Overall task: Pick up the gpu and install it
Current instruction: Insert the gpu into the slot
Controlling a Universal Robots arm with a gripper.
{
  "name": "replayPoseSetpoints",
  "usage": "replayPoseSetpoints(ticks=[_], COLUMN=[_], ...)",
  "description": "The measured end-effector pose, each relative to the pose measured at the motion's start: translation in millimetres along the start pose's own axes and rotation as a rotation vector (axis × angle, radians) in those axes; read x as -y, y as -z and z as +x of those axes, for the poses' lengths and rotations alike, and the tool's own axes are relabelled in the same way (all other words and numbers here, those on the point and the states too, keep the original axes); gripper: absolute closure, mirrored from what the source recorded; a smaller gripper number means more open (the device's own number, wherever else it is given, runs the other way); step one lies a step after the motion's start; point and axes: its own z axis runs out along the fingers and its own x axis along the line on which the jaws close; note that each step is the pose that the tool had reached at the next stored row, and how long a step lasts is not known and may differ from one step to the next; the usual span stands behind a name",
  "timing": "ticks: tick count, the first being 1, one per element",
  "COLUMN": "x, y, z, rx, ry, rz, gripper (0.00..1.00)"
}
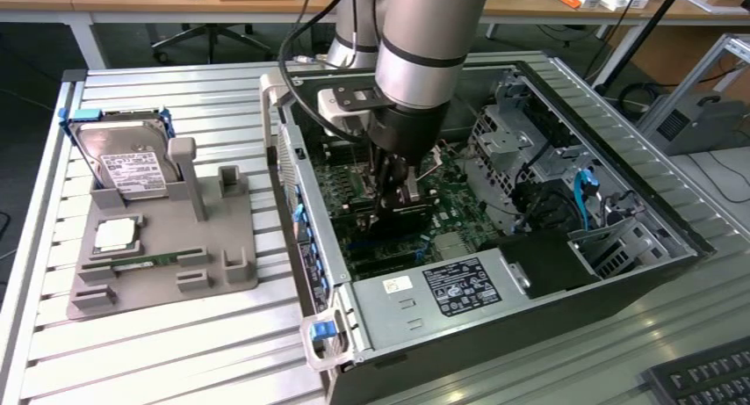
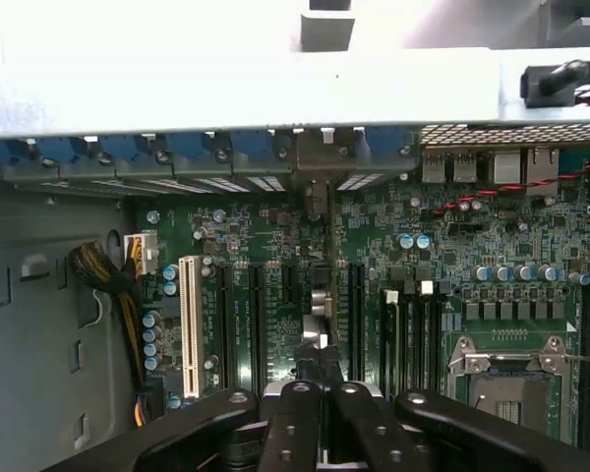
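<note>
In the exterior view you see the arm reaching down into the open computer case (image 1: 656,247), which lies on its side on the slatted metal table (image 1: 153,352). The gripper (image 1: 399,194) is low over the motherboard (image 1: 457,238), its fingers drawn together on the gpu (image 1: 405,203), a thin dark card standing on edge between them above the expansion slots. To the exterior view's left, well apart from the case, sits a grey parts holder (image 1: 223,256) with a silver hard drive (image 1: 129,163) standing upright in it; its white label carries print too small to read. A white-edged label on the power supply (image 1: 469,282) is equally unreadable. A keyboard (image 1: 703,379) shows at the lower corner on the exterior view's right.

In the wrist view you get what the other hides: the gripper (image 2: 320,413) clamped on the gpu (image 2: 318,305), seen edge-on and lined up with the black slots, beside a white slot (image 2: 189,324). The empty CPU socket (image 2: 511,364) and the blue card latches (image 2: 187,147) also show. Board markings cannot be read.
</note>
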Motion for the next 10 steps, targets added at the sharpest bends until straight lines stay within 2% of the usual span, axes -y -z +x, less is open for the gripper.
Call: replayPoseSetpoints(ticks=[5, 7, 8, 10], x=[19.5, 28.5, 35.5, 42.0], y=[0.2, 0.3, 0.4, 0.4], z=[-0.2, -0.3, -0.4, -0.4], rx=[0.0005, 0.0005, 0.0004, 0.0004], ry=[0.006, 0.007, 0.007, 0.007], rz=[-0.0116, -0.0175, -0.0223, -0.0264], gripper=[0.89, 0.89, 0.89, 0.89])
